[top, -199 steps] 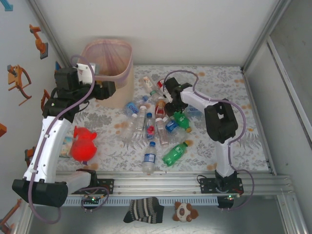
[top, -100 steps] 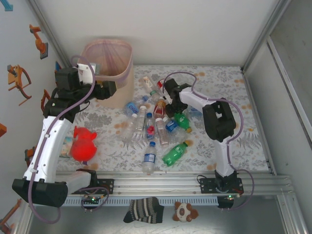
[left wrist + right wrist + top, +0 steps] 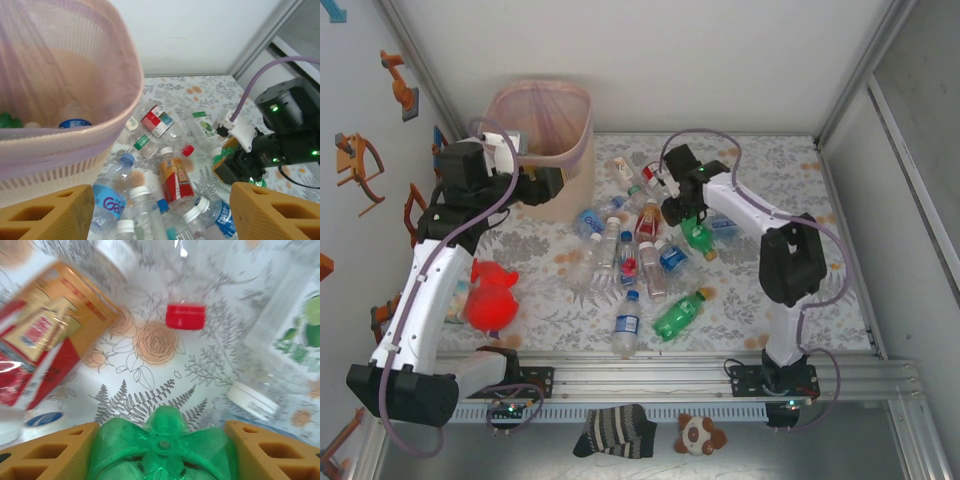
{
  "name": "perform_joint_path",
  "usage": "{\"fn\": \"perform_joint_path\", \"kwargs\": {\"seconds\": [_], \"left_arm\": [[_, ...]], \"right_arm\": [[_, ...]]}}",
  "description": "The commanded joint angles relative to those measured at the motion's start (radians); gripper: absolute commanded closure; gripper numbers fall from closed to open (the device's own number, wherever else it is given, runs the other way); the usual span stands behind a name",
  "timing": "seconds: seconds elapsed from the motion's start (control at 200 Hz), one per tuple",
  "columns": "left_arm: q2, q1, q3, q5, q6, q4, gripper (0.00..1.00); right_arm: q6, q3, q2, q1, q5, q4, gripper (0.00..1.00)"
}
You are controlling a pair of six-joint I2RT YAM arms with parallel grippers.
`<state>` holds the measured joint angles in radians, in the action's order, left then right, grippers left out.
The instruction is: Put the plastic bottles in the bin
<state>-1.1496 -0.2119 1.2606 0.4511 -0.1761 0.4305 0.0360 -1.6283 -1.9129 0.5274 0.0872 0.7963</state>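
Right gripper [image 3: 160, 437] clamped on green bottle [image 3: 159, 452], fingers against both sides of its base; end-on grip, judged good for lifting it clear of pile. Other bottles [image 3: 610, 240] lie loose on table [image 3: 800, 290], right of bin [image 3: 578, 170]. Left gripper [image 3: 160, 215] hangs beside bin rim, jaws apart, empty, likely parked out of way. Some bottles already lie inside bin.

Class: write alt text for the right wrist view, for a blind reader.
The right hand clamps the base of a green bottle between orange fingers at the bottom edge. Beyond, on a flowered tablecloth, lie a red cap, a red-labelled bottle at left and a white-capped bottle at right.
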Motion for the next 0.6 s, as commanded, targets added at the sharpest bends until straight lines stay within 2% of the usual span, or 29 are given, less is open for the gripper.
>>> {"fn": "perform_joint_path", "kwargs": {"seconds": [0.0,0.245,0.596], "left_arm": [[0.016,-0.013,-0.015,0.111,-0.034,-0.125,0.28],[-0.021,-0.057,-0.038,0.261,-0.097,-0.306,0.27],[-0.081,-0.142,-0.055,0.432,-0.195,-0.597,0.23]], "right_arm": [[-0.025,-0.036,0.104,-0.003,-0.033,0.0,0.48],[-0.07,-0.034,0.25,-0.003,-0.199,-0.095,0.48],[-0.205,-0.014,0.435,0.0,-0.433,-0.35,0.5]]}}
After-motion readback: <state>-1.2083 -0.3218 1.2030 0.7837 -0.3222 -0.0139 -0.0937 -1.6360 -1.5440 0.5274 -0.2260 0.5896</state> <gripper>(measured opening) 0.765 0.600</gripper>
